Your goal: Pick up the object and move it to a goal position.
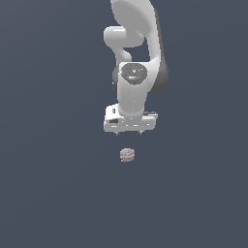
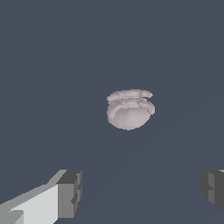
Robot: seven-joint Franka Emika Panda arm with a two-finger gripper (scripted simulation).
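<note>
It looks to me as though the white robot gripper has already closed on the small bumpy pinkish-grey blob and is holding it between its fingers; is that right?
Not quite. The white robot gripper is open and holds nothing: the small bumpy pinkish-grey blob lies apart from it on the dark surface. The wrist view shows this best, with the blob out ahead of the spread grey fingertips, untouched.

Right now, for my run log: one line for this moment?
phase: approach | fingers: open, empty | object: on surface, ungrasped, apart from gripper
</note>
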